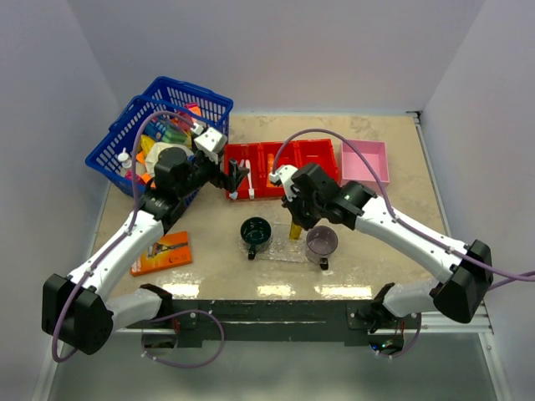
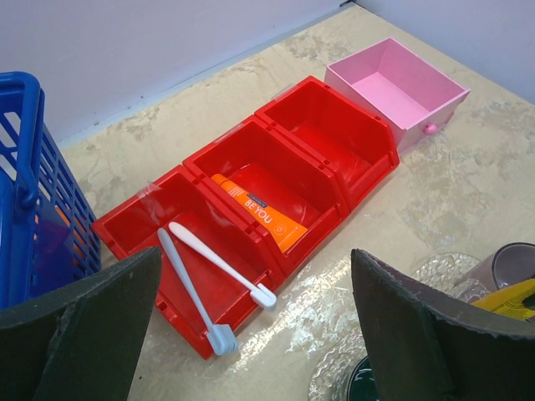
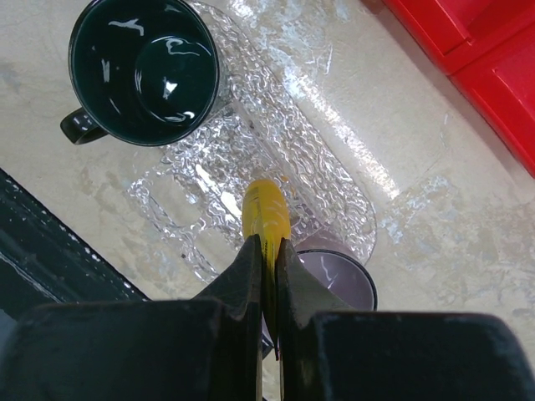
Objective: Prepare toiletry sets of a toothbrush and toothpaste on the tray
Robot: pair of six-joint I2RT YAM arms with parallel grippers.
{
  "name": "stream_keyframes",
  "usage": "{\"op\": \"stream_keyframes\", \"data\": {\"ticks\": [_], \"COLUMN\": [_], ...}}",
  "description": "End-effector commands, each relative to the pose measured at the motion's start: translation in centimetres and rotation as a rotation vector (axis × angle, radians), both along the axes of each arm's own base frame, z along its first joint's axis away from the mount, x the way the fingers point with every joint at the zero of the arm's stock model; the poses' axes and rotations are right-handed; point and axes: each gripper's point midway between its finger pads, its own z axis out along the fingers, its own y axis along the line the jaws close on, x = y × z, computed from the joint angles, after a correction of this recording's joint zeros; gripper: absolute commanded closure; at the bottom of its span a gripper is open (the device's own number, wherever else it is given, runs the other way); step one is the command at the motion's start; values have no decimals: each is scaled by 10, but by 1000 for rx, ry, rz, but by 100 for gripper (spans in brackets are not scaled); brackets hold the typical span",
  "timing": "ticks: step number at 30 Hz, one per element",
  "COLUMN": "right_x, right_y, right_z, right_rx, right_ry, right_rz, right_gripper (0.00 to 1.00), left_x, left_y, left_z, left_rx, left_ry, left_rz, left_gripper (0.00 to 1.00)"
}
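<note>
The right hand (image 3: 267, 244) is clenched on the yellow-orange tube (image 3: 266, 209), holding it upright over the middle of the clear tray (image 3: 276, 109); I cannot tell whether its lower end touches. The tray lies near the middle of the surface, a dark mug (image 3: 142, 67) at its left end and a purple cup (image 3: 338, 271) at its right. The left hand (image 1: 238, 175) hangs released above the red bin (image 2: 334, 125), where two white toothbrushes (image 2: 219, 263) lie in the left compartment and the orange tube (image 2: 259, 209) in the middle one.
</note>
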Motion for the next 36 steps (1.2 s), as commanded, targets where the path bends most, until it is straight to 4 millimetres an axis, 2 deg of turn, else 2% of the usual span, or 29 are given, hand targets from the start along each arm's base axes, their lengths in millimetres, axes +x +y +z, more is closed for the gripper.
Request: {"op": "stream_keyframes", "data": {"ticks": [1, 36], "right_x": [4, 4], "right_y": [6, 9], "right_z": [13, -22], "right_rx": [60, -30], "right_ry": [-59, -98], "right_rz": [-22, -46], "right_gripper": [100, 100], "left_x": [2, 1], "left_y": [-2, -4], "left_z": [11, 11], "left_rx": [-11, -15], "left_ry": [-47, -46], "left_rz": [-17, -27], "left_gripper": [2, 2]}}
